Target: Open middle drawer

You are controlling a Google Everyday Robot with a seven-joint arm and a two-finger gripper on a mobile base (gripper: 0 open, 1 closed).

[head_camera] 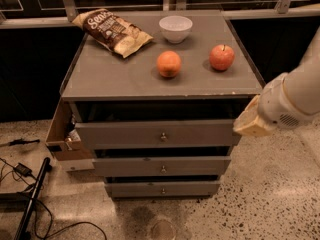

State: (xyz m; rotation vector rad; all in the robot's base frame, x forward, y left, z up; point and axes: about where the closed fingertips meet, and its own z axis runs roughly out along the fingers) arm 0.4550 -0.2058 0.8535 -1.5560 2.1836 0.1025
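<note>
While the gripper [248,123] hangs above-right of it, grip impossible to tell, the middle drawer [200,165] shows a long grey front with one central knob [163,169].

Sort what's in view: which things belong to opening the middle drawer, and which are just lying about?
For the job:
- middle drawer
- its knob
- end effector, at the right edge of the cabinet, level with the top drawer

Lying about:
- chip bag
- bowl
- orange
- apple
- cardboard box
</note>
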